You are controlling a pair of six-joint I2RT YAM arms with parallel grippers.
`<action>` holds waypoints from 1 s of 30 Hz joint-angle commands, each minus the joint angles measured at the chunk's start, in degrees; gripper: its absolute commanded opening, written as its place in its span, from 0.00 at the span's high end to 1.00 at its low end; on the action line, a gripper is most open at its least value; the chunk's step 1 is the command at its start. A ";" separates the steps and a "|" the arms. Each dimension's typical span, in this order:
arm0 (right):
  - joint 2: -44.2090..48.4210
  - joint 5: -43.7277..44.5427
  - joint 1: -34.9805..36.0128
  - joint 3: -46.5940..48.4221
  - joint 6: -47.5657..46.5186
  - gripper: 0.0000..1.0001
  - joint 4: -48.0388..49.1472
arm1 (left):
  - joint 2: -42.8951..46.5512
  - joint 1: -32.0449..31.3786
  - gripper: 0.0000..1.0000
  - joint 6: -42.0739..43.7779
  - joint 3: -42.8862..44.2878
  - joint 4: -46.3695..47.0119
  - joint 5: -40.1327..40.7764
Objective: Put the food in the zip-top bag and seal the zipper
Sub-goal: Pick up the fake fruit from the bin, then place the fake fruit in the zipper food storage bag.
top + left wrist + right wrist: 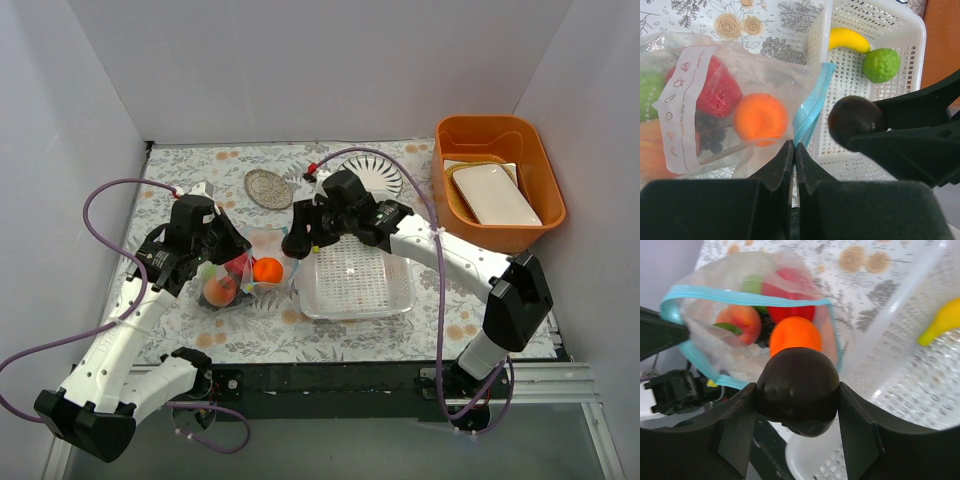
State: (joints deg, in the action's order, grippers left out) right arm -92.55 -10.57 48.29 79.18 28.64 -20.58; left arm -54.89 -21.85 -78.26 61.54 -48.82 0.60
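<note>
The clear zip-top bag lies left of the white basket, its mouth open toward my right gripper. Its blue-green zipper rims the opening. Inside are a red pepper, an orange, dark grapes, a peach and a green ball. My left gripper is shut on the bag's mouth edge and holds it up. My right gripper is shut on the dark brown ball, just before the bag's mouth. A banana and a second green ball lie in the basket.
The white perforated basket sits right of the bag. An orange bin with white dishes stands at the back right. A round tan mat and a striped plate lie at the back. White walls close in three sides.
</note>
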 commanded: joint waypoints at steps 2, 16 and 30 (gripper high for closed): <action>-3.07 -4.98 4.00 1.07 6.24 0.60 11.25 | 1.37 0.14 1.00 -0.23 -0.10 0.92 -2.53; -11.33 -11.05 6.02 1.68 11.70 0.49 24.97 | 2.34 0.14 1.00 -1.19 0.51 0.83 -2.18; -12.74 -17.39 6.99 6.60 2.48 0.04 19.01 | 2.77 0.14 1.00 -1.46 1.04 0.39 -1.31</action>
State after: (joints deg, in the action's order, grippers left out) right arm -106.91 -25.89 54.94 81.45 37.01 0.08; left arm -53.47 -21.78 -79.68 61.14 -48.14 -0.80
